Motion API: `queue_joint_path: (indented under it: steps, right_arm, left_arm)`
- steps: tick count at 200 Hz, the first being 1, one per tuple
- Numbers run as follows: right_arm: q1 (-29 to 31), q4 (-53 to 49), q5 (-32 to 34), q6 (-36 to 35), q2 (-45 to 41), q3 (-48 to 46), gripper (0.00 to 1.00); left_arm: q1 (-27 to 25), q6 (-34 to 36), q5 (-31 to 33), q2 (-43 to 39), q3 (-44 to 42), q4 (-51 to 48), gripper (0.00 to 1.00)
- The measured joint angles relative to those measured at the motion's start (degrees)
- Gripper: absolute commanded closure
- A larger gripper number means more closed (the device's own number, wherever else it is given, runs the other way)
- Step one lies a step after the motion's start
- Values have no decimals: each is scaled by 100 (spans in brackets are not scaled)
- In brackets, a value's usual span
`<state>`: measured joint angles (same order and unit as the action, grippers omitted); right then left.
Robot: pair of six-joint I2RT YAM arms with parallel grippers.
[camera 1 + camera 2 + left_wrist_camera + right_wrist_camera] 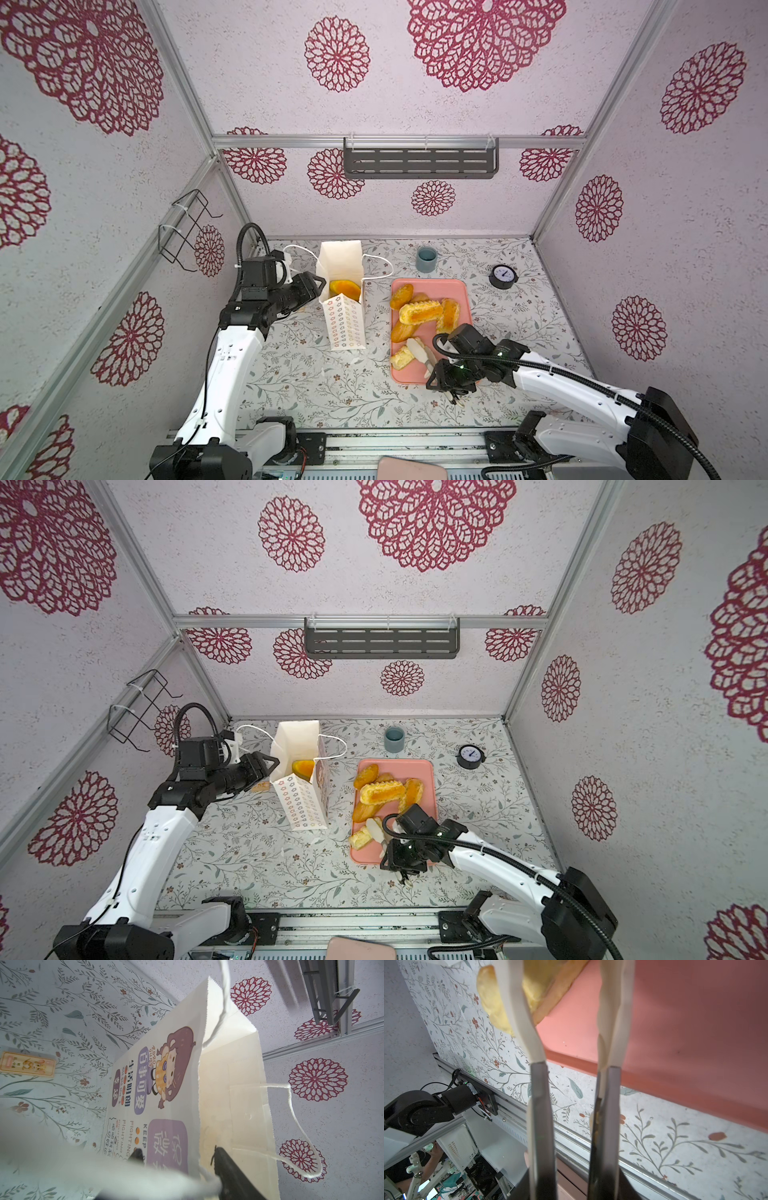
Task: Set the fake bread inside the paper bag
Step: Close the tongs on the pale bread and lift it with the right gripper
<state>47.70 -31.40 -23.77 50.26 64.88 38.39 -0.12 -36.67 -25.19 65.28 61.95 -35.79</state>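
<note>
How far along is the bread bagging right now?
Early on. Done: at least one orange piece shows inside the paper bag. In hand: the left end effector straddles the bag's wall, and the right end effector, open, is at a pale pastry, not yet gripped. Left: about six pieces, that one included, on the pink tray.

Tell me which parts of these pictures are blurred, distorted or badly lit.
Left wrist view: a pale out-of-focus smear hides part of the picture, but the paper bag print is sharp. Right wrist view: the bread and pink tray close to the lens are soft. Both top views: even light, no glare; the wide lens tilts the side walls outward.
</note>
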Motion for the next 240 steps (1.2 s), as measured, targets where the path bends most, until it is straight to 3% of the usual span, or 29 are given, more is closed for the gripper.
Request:
queue_joint_path:
  steps: [75,112,179,240]
  right_arm:
    - [0,-570,420,39,-820,2,71]
    - [0,-1016,699,-13,-1126,245,72]
    - [-52,-1781,1340,-726,-1158,1803,72]
    - [-398,-1814,1810,-1563,-297,3456,71]
  left_arm:
    - [0,-4,-2,2,2,17,43]
    - [0,-37,-4,4,4,42,49]
    - [0,-83,-55,146,107,72,62]
    - [0,-111,-118,164,323,92,74]
